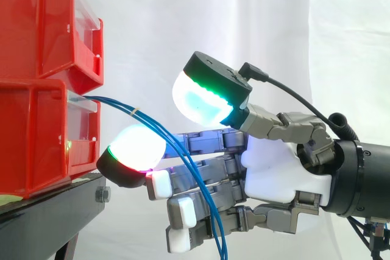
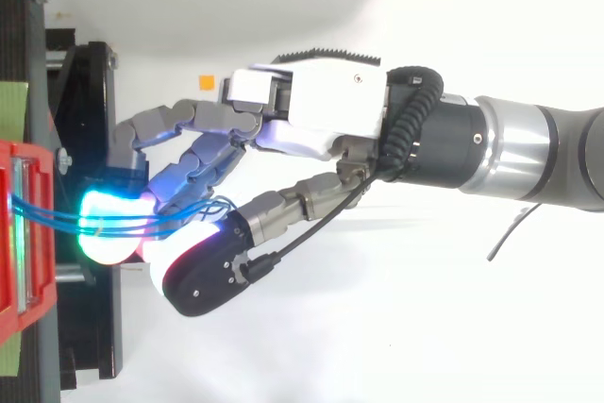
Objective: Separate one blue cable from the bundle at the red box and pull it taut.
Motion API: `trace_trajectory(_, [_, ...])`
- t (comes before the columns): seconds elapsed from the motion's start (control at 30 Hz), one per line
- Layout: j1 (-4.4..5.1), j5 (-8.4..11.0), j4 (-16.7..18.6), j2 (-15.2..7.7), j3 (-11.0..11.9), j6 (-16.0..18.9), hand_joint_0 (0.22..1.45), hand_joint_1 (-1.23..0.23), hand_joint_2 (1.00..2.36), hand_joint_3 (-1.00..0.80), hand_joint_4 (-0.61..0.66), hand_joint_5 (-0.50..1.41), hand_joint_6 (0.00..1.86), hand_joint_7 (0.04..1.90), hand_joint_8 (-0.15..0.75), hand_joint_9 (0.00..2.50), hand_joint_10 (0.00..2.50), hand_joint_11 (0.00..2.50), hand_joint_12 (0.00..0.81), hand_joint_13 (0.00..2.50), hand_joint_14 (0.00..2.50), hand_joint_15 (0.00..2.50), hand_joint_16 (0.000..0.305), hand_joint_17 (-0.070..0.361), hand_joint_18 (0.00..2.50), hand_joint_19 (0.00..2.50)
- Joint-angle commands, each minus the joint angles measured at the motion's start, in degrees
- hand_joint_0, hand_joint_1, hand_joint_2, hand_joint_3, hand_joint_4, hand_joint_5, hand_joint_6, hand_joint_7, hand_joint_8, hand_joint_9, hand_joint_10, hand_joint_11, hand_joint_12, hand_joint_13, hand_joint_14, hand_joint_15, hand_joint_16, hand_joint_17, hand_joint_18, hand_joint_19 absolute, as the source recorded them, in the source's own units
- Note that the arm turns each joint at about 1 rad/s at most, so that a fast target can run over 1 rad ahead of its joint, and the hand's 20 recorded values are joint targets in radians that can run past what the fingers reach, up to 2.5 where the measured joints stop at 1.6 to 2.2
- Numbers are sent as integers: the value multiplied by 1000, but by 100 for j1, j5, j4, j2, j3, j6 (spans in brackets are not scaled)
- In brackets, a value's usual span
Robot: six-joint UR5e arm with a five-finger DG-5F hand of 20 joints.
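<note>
Bundle of thin blue cables (image 1: 122,108): several strands leaving the front lip of the lower red plastic box (image 1: 36,144). Small pale band (image 1: 135,112) ties them together near the box. Past the band the strands spread apart and sag in a long downward curve, slack. From above, the strands (image 2: 57,217) run side by side out of the box (image 2: 19,261).

— Where does the side camera sit?
— Level with the work and close, looking across it: red bins (image 1: 36,35) at left, the hand (image 1: 280,178) coming in from the right.
— And the top one?
— Overhead, looking down, equally near. Both share the bins' front, the black stand (image 1: 49,211) and the hand.
</note>
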Motion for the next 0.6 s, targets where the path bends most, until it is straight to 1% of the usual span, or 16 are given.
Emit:
trace_trajectory(0.0, [13, 1, 13, 0, 4, 3, 622, -666, 1012, -327, 182, -184, 628, 998, 326, 807, 12, 879, 362, 1057, 24, 833, 37, 84, 724, 674])
trace_trajectory(0.07, [30, 10, 13, 0, -5, 3, 629, -668, 1012, -307, 179, -186, 640, 982, 325, 809, 12, 872, 360, 1058, 23, 840, 37, 84, 724, 671])
trace_trajectory(0.13, [22, 1, 13, 0, 4, 3, 639, -673, 1014, -258, 169, -195, 695, 912, 324, 812, 11, 883, 362, 1061, 22, 835, 37, 83, 725, 665])
trace_trajectory(0.23, [22, 1, 13, 0, 4, 3, 643, -674, 1016, -240, 171, -202, 736, 852, 321, 816, 9, 901, 361, 1067, 24, 836, 37, 82, 726, 670])
trace_trajectory(0.47, [22, 1, 13, 0, 4, 3, 647, -677, 1016, -215, 157, -212, 787, 801, 325, 822, 11, 923, 363, 1070, 24, 842, 36, 81, 731, 661])
trace_trajectory(0.57, [22, 1, 13, 0, 4, 3, 648, -676, 1015, -218, 171, -214, 803, 793, 329, 827, 11, 921, 365, 1073, 24, 839, 36, 81, 728, 670])
